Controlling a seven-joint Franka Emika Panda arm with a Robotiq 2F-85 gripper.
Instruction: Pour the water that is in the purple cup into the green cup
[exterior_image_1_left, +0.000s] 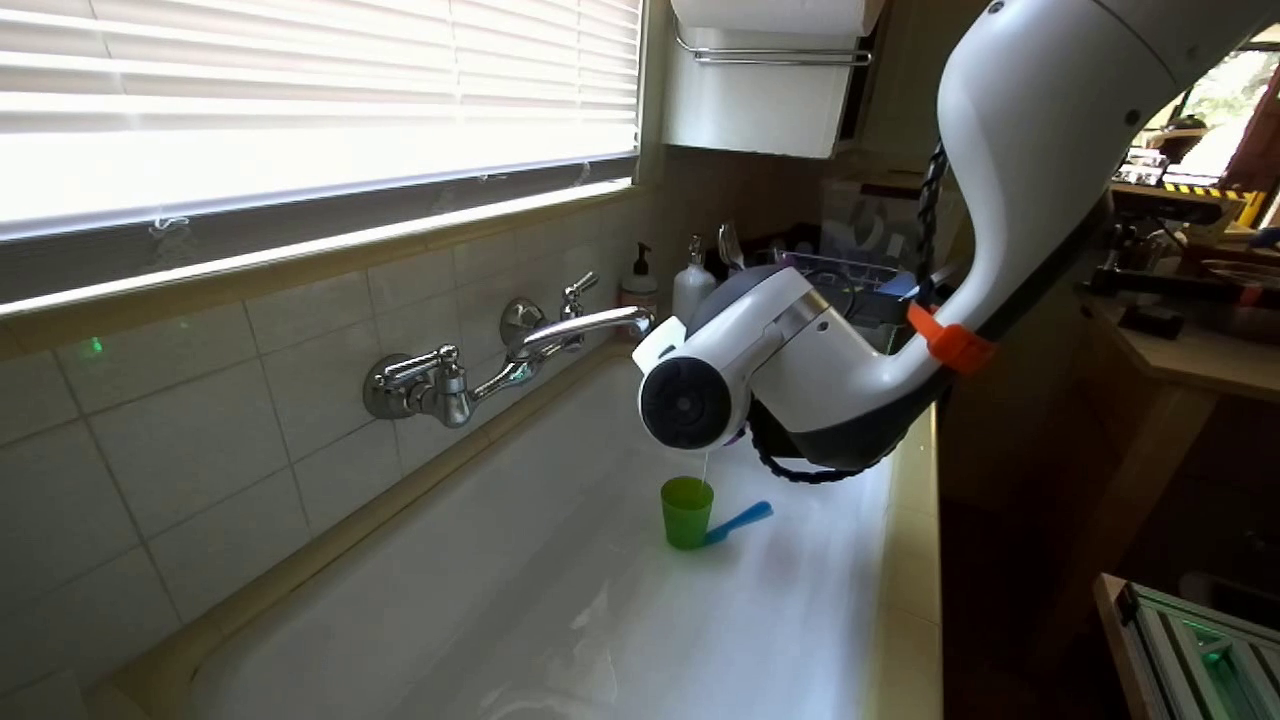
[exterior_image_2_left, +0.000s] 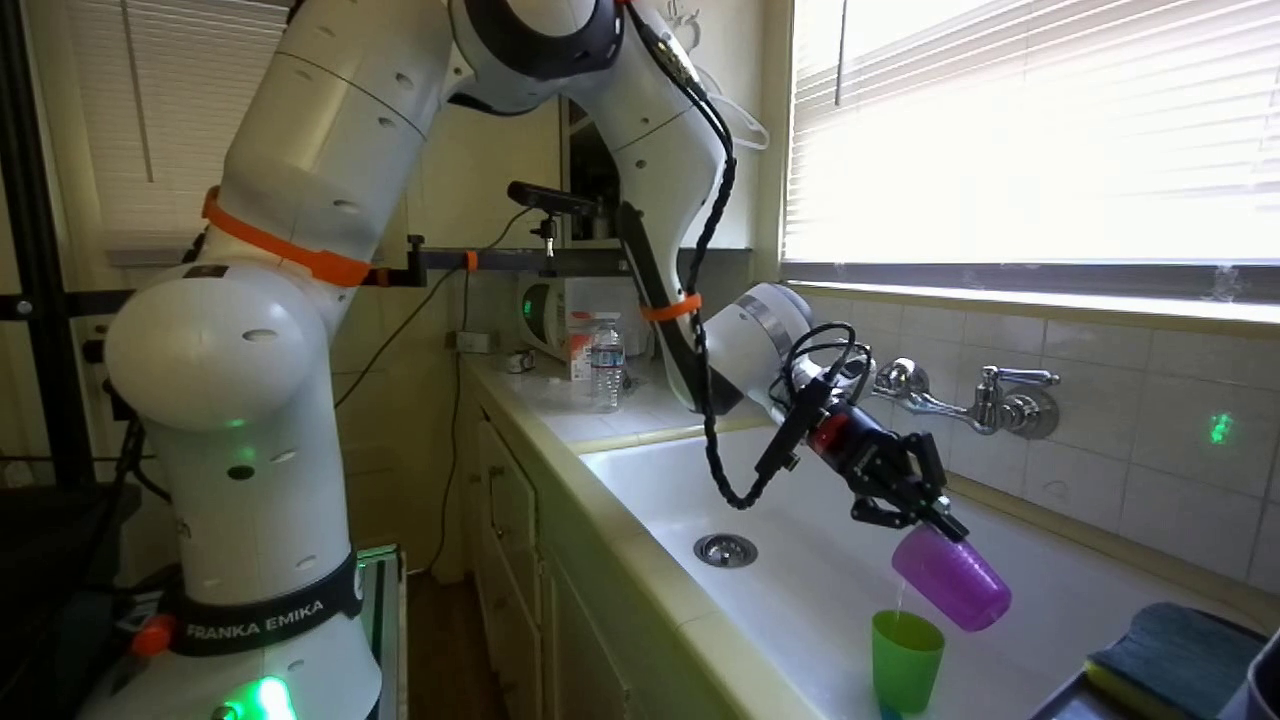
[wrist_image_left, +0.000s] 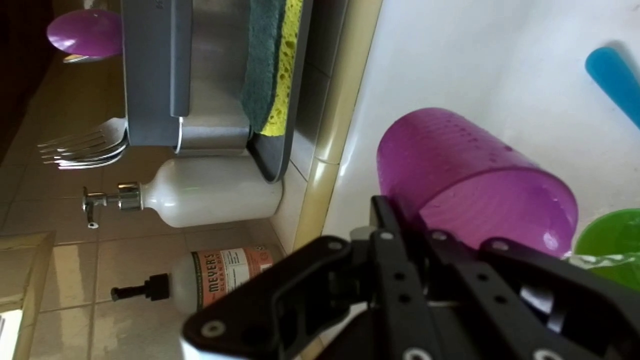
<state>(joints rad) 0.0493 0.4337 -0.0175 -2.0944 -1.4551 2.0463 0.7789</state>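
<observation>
The purple cup (exterior_image_2_left: 952, 580) is tilted steeply, its mouth towards the green cup (exterior_image_2_left: 907, 665); it also shows in the wrist view (wrist_image_left: 450, 150). My gripper (exterior_image_2_left: 945, 530) is shut on the purple cup's wall near the rim; in the wrist view its fingers (wrist_image_left: 402, 215) pinch that wall. A thin stream of water (exterior_image_2_left: 899, 598) runs from the purple rim down to the green cup. The green cup stands upright in the sink (exterior_image_1_left: 686, 518), with the blue stick-like piece (exterior_image_1_left: 742, 520) beside its base. In that exterior view my wrist hides the gripper and nearly all of the purple cup.
The white sink (exterior_image_2_left: 790, 600) surrounds the cups, with a drain (exterior_image_2_left: 726, 550). A chrome faucet (exterior_image_1_left: 590, 325) juts from the tiled wall. A sponge (wrist_image_left: 272, 70), a white soap bottle (wrist_image_left: 215, 192) and a labelled soap bottle (wrist_image_left: 227, 275) stand beyond the sink edge.
</observation>
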